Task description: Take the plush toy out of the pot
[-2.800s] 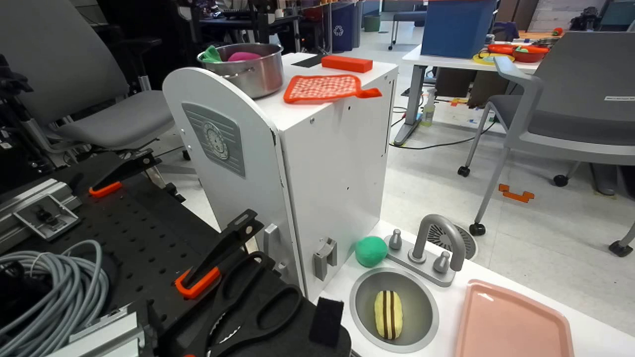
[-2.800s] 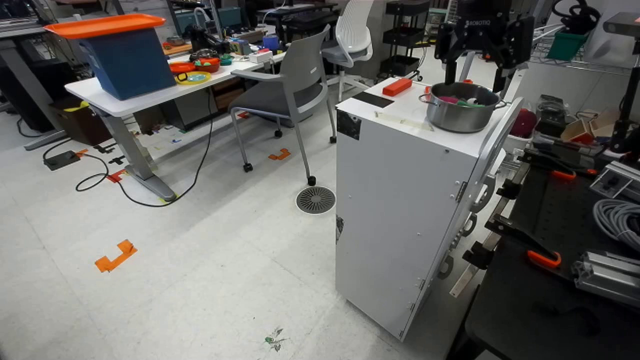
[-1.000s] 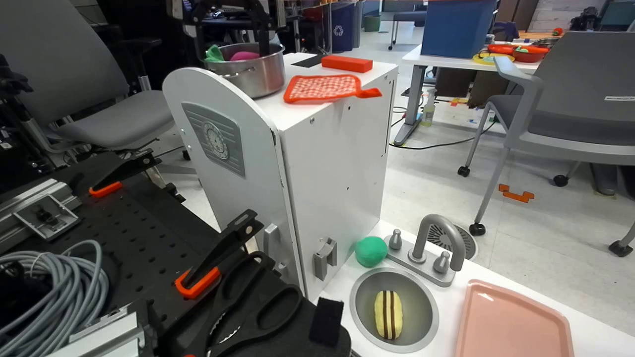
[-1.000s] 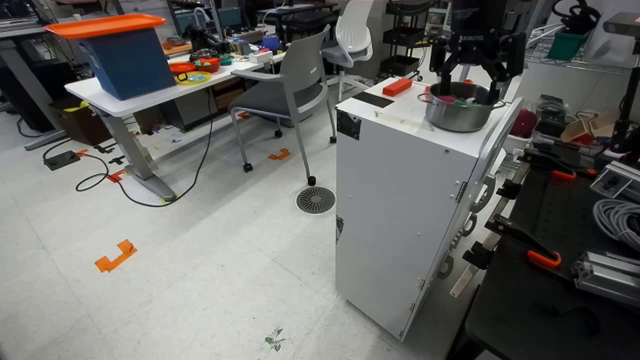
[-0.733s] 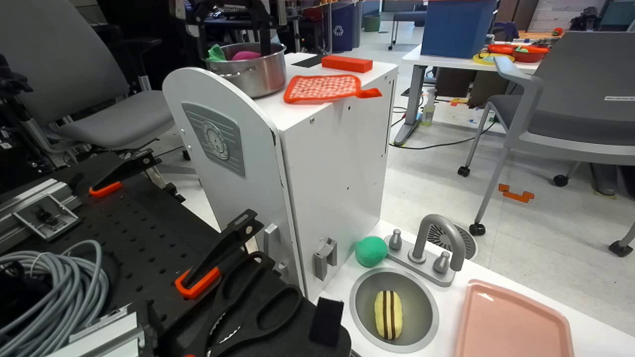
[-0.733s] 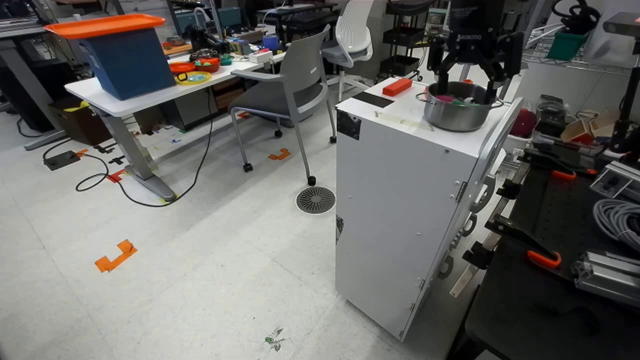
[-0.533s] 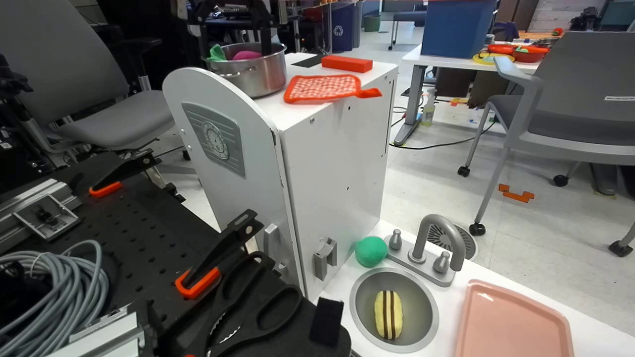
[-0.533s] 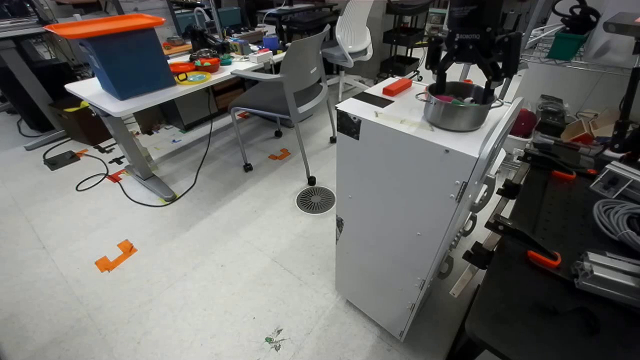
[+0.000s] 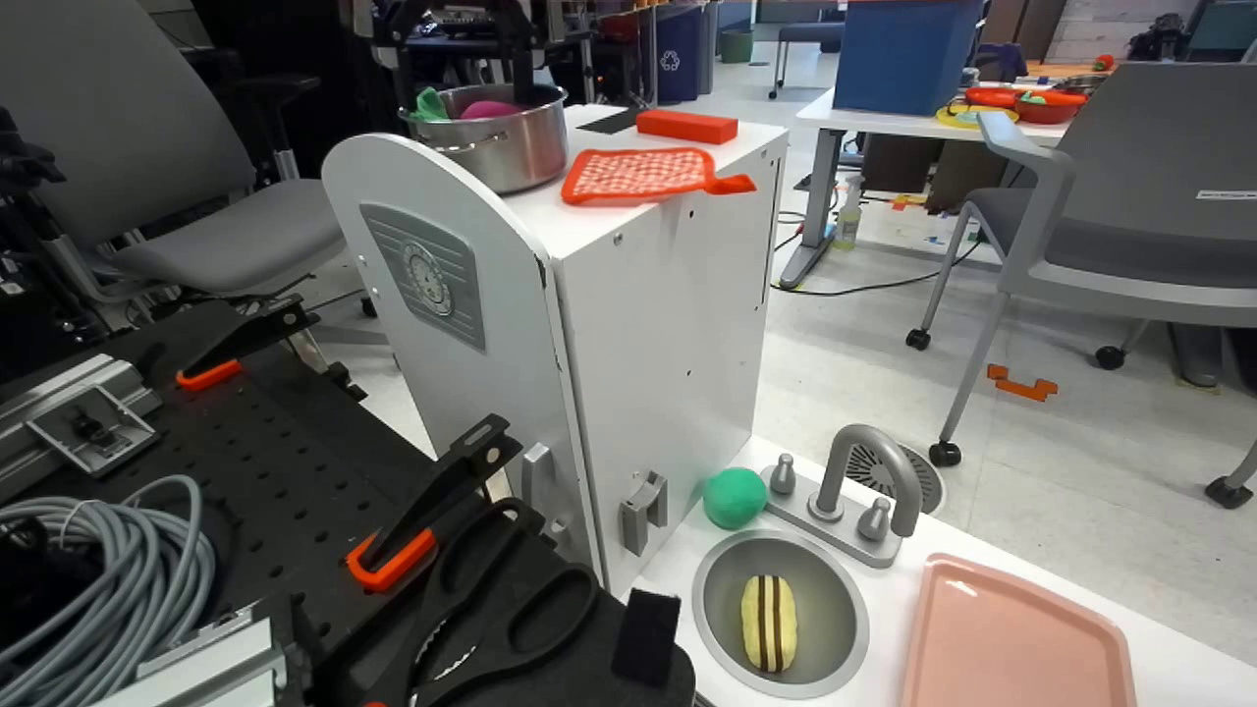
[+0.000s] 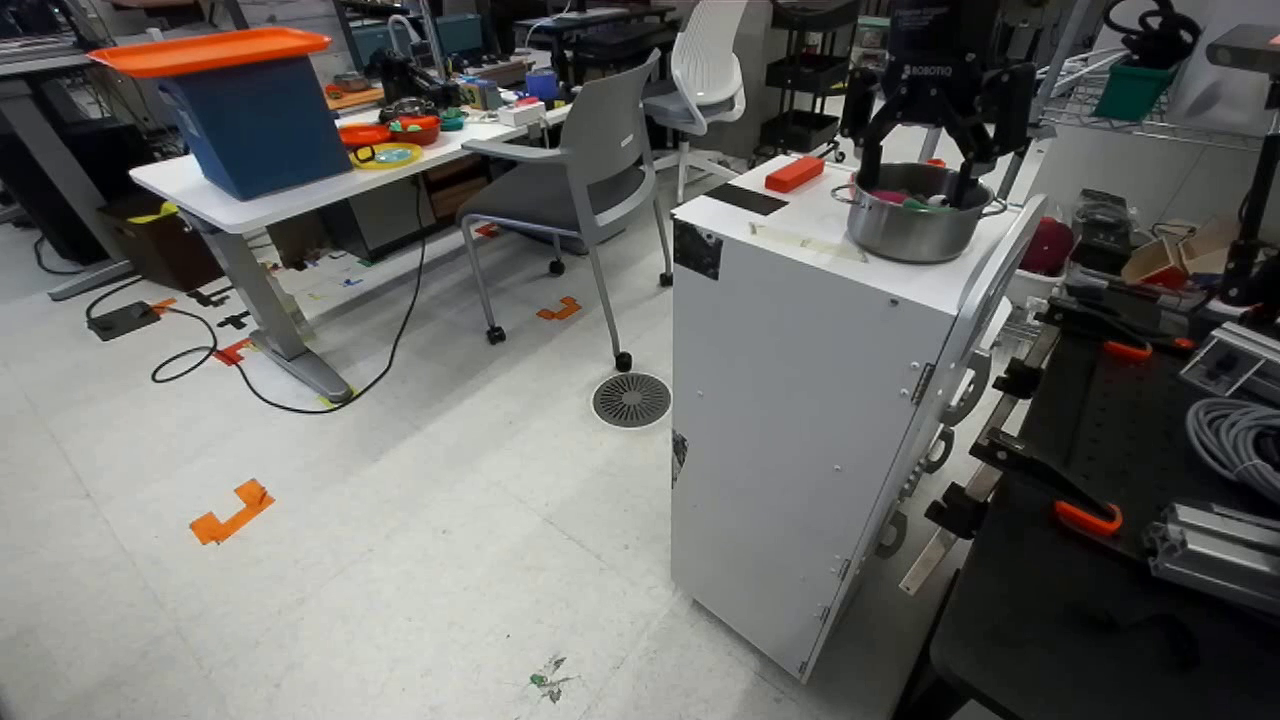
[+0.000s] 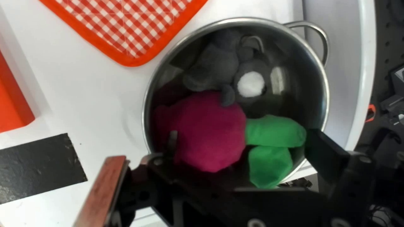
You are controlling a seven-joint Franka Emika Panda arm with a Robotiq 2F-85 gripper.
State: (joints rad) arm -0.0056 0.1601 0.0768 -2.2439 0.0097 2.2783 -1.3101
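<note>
Plush toy (image 11: 210, 132), rounded magenta body with green lobes, lies inside the polished metal pot (image 10: 912, 238); pincer (image 10: 916, 190) masks part of both, jaws spread, contact indeterminable; grey white-muzzled toy (image 11: 217, 64) beside it, outline shadowed.

- A white cabinet (image 10: 790, 420) over there, its flat top carrying the rest.
- The pot (image 10: 915, 235), upright, near the rounded end panel (image 9: 520, 363).
- Just beside it, a red-edged checked potholder (image 9: 638, 175), one tab past the edge.
- A red block (image 9: 687, 126), nearby.
- A black patch (image 10: 745, 198), flat, near the block.
</note>
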